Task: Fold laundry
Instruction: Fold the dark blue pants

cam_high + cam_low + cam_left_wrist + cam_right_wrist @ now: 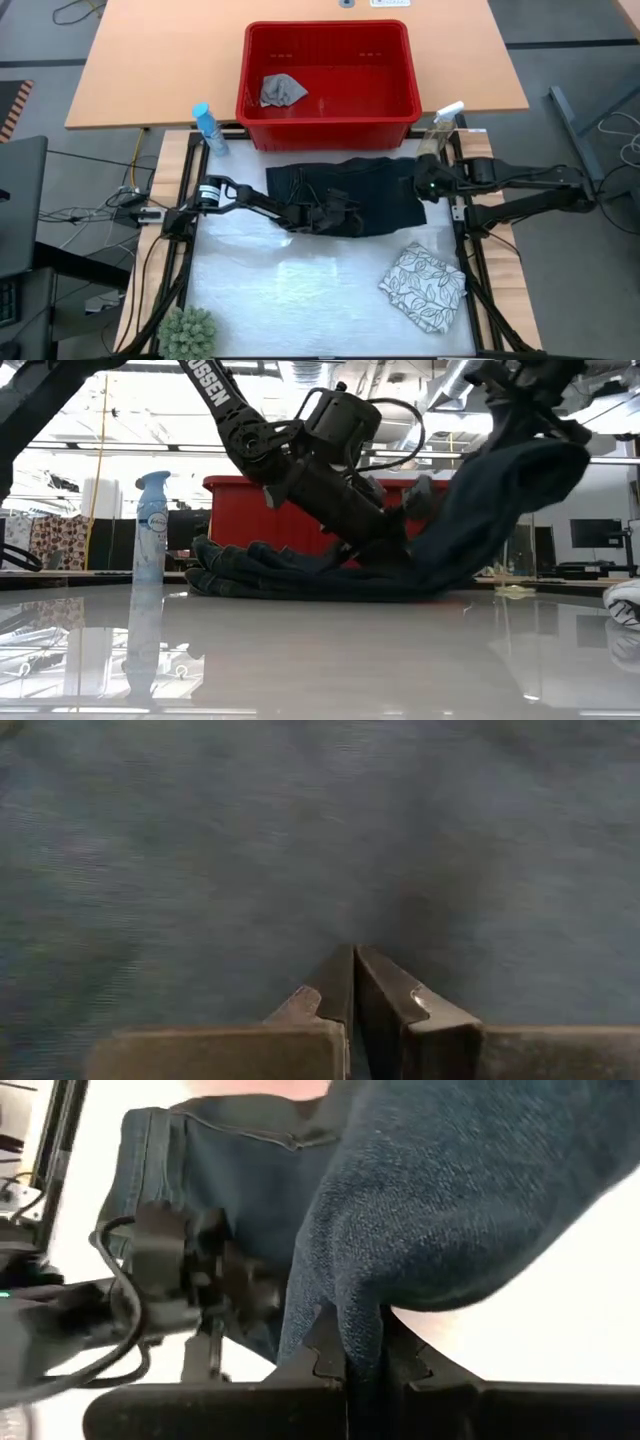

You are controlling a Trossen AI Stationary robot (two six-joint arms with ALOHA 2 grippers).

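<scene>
The dark blue jeans [345, 190] lie spread across the far half of the white table top, with one end raised at the right. My left gripper [312, 215] is shut and low on the jeans' near part, with denim filling its wrist view [300, 840]. My right gripper [425, 187] is shut on the raised right end [510, 480]. A white leaf-print cloth [425, 287] lies folded at the near right. A small grey cloth [282, 90] lies inside the red basket [330, 118]. My left gripper's shut fingertips [340, 982] are against the jeans' surface [352, 920], coming slanting down from the table's left. The jeans lie flat on the table beneath them. My right gripper pinches a bunched fold of denim [360, 1315] at the jeans' right end between its two fingers. It comes slanting down from the table's right. That end is lifted, and the denim slopes down from the fingers to the rest of the jeans on the table [300, 575].
A blue spray bottle [208, 128] stands at the far left corner and a clear one [443, 125] at the far right. A green plant [188, 333] sits at the near left. The white surface [290, 290] shows between plant and leaf-print cloth.
</scene>
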